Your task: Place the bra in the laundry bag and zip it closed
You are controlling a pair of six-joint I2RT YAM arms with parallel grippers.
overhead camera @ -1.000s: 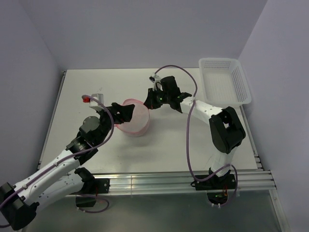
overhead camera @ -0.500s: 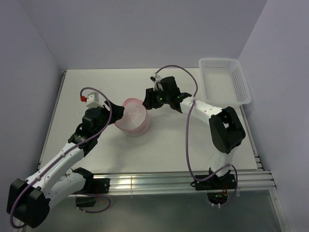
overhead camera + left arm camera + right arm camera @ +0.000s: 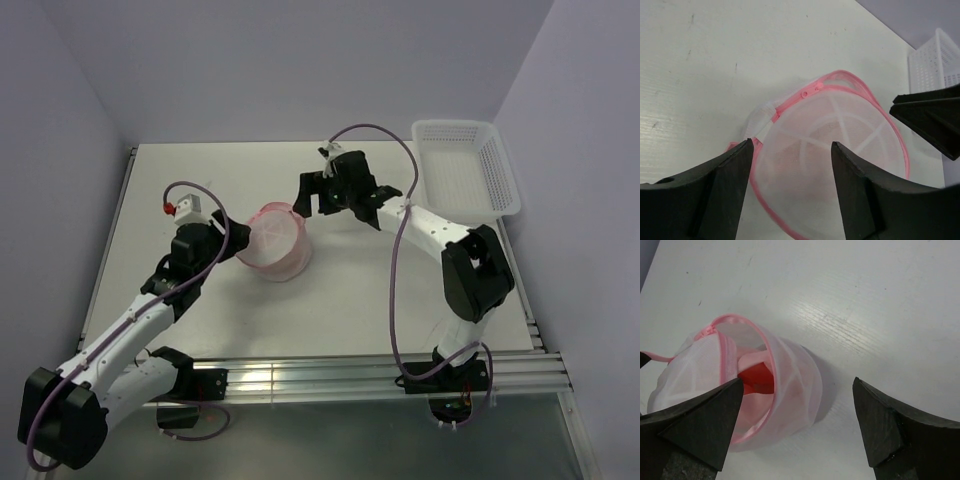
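The laundry bag (image 3: 278,245), a round whitish mesh pouch with a pink rim, stands upright mid-table. Its zipper (image 3: 724,347) is partly undone. Through the gap the pink bra (image 3: 753,405) shows inside, with a darker red fold within it. My left gripper (image 3: 240,238) is at the bag's left side. In the left wrist view, the left gripper (image 3: 791,144) is open with the mesh dome (image 3: 835,145) seen between its fingers. My right gripper (image 3: 312,200) hovers just right of the bag. The right gripper (image 3: 797,381) is wide open, holding nothing.
A white plastic lattice basket (image 3: 465,165) stands at the back right corner of the table. The basket (image 3: 935,60) also shows behind one right finger (image 3: 932,117). Purple walls close in the table on the left, back and right.
My right gripper has opened wide and pulled back a little from the bag's rim. The left arm has moved down and left to the bag's left edge, its jaws narrowing somewhat.
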